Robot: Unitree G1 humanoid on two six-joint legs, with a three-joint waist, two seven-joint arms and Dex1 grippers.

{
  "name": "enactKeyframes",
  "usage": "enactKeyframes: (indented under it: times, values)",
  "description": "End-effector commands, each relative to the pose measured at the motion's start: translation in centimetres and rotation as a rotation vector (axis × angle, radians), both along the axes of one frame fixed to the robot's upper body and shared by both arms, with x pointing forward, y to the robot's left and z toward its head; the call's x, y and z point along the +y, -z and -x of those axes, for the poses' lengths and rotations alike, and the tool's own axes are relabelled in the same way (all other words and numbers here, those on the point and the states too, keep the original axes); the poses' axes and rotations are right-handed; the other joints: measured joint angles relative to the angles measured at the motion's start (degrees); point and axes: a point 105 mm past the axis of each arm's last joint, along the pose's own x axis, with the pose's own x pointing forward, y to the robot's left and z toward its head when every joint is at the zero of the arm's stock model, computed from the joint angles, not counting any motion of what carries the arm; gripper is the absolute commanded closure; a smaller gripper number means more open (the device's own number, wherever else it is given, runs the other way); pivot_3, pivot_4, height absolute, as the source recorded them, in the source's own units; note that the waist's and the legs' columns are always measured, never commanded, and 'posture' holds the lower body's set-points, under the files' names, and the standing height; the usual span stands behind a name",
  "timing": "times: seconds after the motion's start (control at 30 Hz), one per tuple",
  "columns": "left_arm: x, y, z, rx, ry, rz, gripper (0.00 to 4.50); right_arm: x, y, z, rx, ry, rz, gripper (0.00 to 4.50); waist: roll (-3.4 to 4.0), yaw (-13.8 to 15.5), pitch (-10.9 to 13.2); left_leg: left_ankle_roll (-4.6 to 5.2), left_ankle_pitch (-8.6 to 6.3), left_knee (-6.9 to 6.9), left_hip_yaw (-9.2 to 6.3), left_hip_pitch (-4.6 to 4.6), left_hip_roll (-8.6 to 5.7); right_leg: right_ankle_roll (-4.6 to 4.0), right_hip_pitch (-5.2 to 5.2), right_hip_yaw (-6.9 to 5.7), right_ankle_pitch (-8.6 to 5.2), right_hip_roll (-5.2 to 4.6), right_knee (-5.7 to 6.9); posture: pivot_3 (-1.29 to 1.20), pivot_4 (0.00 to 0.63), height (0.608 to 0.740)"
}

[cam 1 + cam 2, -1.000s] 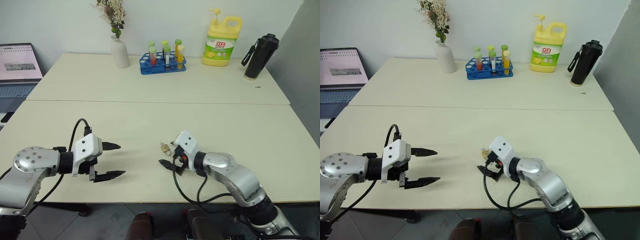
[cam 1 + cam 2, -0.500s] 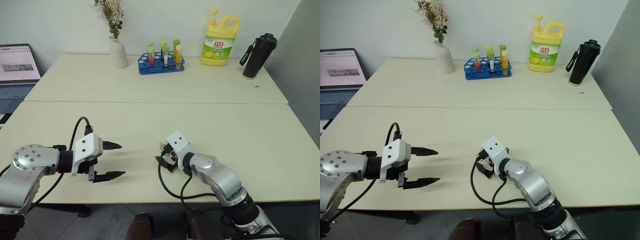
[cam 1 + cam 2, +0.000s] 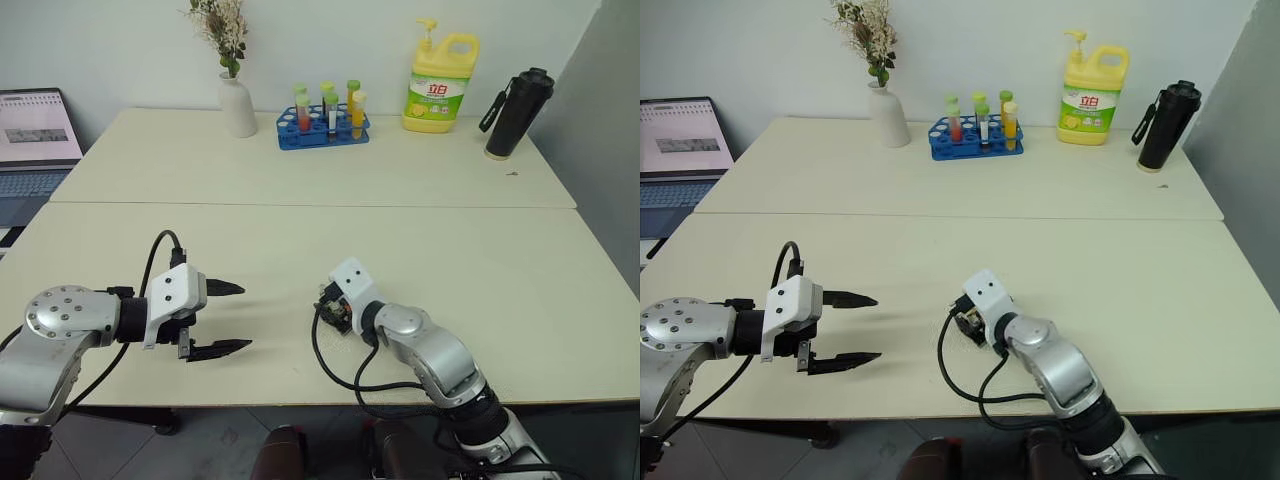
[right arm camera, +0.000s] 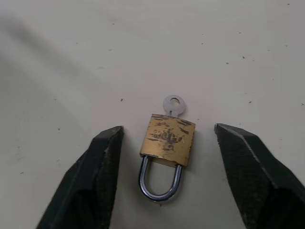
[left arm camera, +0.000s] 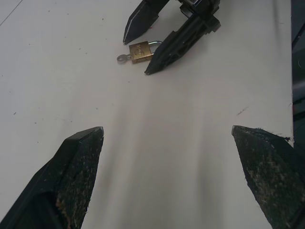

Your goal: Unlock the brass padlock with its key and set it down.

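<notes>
A laptop [image 3: 35, 130] sits at the far left edge of the cream surface [image 3: 480, 250], a white vase of dried flowers [image 3: 236, 100] to its right. The left gripper [image 3: 228, 320] hovers low over the surface, its two black fingers spread wide and holding nothing. Near the centre, the brass padlock [image 4: 167, 138] lies flat on the surface with its key [image 4: 172, 105] in the keyhole and its silvery shackle seated. The right gripper [image 4: 167, 152] straddles it, a finger on either side, spread and clear of the brass. At the back stand a blue rack of tubes [image 3: 322, 125], a yellow detergent jug [image 3: 440, 80] and a black bottle [image 3: 515, 110].
</notes>
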Motion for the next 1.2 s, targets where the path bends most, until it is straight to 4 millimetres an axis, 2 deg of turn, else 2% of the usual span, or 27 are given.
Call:
enactKeyframes:
  times: [0.03,0.07,0.13,0.3,0.47,0.57,0.7,0.9,0.97,1.2]
  values:
    - [0.0,-0.5,-0.2,-0.034,0.003,-0.004,0.0,0.0,0.2,0.2,-0.007,-0.016,0.025,2.71,0.0,0.0,0.0,0.0,0.0,0.0,0.0,0.0,0.0,0.0,0.0,0.0,0.0,0.0,0.0,0.0,0.15,0.74]
    - [0.0,-0.4,-0.2,-0.035,0.003,-0.004,0.0,0.0,0.2,0.2,-0.01,-0.018,0.029,3.16,0.0,0.0,0.0,0.0,0.0,-0.01,0.0,0.0,0.0,0.0,0.0,0.0,0.0,0.0,-0.01,0.0,0.15,0.74]
    - [0.0,-0.4,-0.3,-0.035,0.003,-0.002,0.0,0.1,0.3,0.3,-0.004,-0.022,0.025,3.56,0.0,0.0,0.0,0.0,0.0,-0.01,0.0,0.0,0.0,0.0,0.0,0.0,0.0,0.0,-0.01,0.0,0.15,0.74]
    - [-0.2,-0.3,-0.4,-0.038,0.002,0.005,0.0,0.0,-0.7,0.1,-0.058,-0.043,0.026,3.56,0.0,0.0,0.0,0.0,0.0,-0.01,-0.01,-0.01,0.0,0.0,0.0,0.0,0.0,0.0,-0.01,0.0,0.15,0.74]
    - [-0.2,-0.5,-0.8,-0.033,-0.029,0.056,0.0,-1.1,-3.9,-0.3,-0.286,-0.176,0.078,3.56,0.03,0.1,0.0,0.0,0.0,0.01,0.01,-0.04,-0.07,0.01,0.0,-0.04,-0.01,-0.04,-0.05,0.0,0.15,0.74]
    - [-0.4,-0.6,-0.9,-0.031,-0.039,0.078,0.0,-1.8,-4.3,-0.5,-0.353,-0.218,0.127,3.56,0.02,0.0,0.0,0.01,0.0,0.0,0.05,-0.05,-0.06,0.02,-0.02,-0.05,-0.01,-0.04,-0.05,0.0,0.15,0.74]
    - [-1.8,-1.2,-1.6,-0.037,-0.082,0.194,0.0,-4.2,-5.7,-0.1,-0.49,-0.317,0.168,3.56,0.03,0.0,0.0,0.01,0.0,-0.03,0.01,-0.07,-0.02,0.01,-0.05,-0.04,-0.01,0.0,-0.04,0.0,0.15,0.74]
    - [-5.1,-3.5,-2.7,-0.038,-0.09,0.392,0.0,-7.8,-7.6,-0.3,-0.97,-0.394,0.559,3.56,-0.08,0.2,0.0,0.01,0.0,0.08,0.01,-0.11,-0.19,0.08,0.02,-0.04,0.02,-0.03,-0.06,0.0,0.15,0.74]
    - [-5.9,-3.9,-3.0,-0.029,-0.075,0.412,0.0,-8.3,-7.9,0.0,-1.112,-0.44,0.67,3.56,-0.08,0.2,0.0,0.01,0.0,0.06,0.04,-0.07,-0.17,0.09,0.03,-0.01,0.02,-0.03,-0.05,0.0,0.15,0.74]
    - [-9.3,-5.9,-4.4,0.023,0.032,0.486,0.0,-8.9,-9.8,0.5,-1.358,-0.428,0.697,3.56,-0.08,0.1,0.0,-0.02,0.01,0.05,0.05,-0.06,-0.17,-0.03,0.03,0.07,0.08,0.02,0.0,0.0,0.15,0.74]
